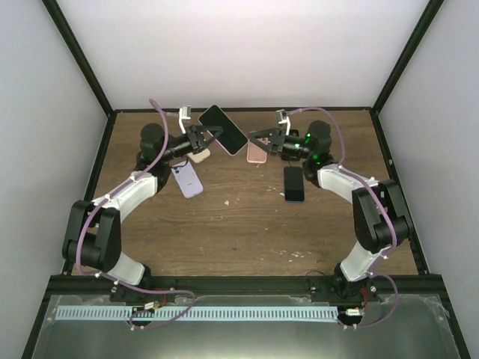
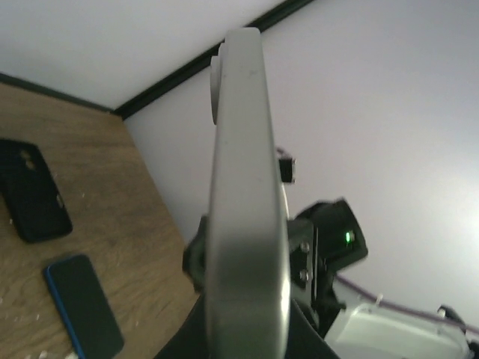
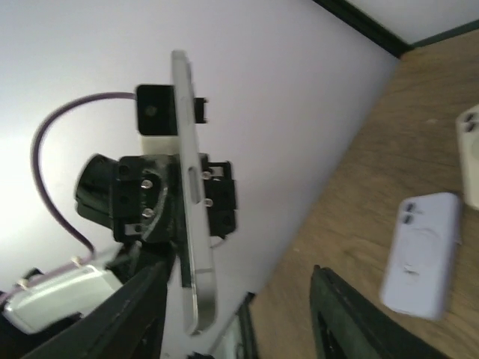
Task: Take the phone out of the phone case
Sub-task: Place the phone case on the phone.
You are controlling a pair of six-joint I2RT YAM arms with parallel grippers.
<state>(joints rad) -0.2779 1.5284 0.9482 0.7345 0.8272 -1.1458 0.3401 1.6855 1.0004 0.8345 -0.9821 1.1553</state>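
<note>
My left gripper [image 1: 208, 137] is shut on a phone [image 1: 223, 129] with a dark screen and holds it tilted above the back of the table. In the left wrist view the phone's silver edge [image 2: 243, 187] rises straight out of the gripper [image 2: 247, 333]. My right gripper [image 1: 256, 137] is open and empty, just right of the phone, its tips facing it. In the right wrist view the phone [image 3: 188, 217] stands edge-on between and beyond the spread fingers [image 3: 135, 314]. I see no case on the held phone.
On the wooden table lie a lavender case [image 1: 186, 179], a beige case [image 1: 199, 155], a pink case [image 1: 257, 154] under the right gripper and a dark blue phone [image 1: 294, 183]. The left wrist view also shows a black case [image 2: 31, 191].
</note>
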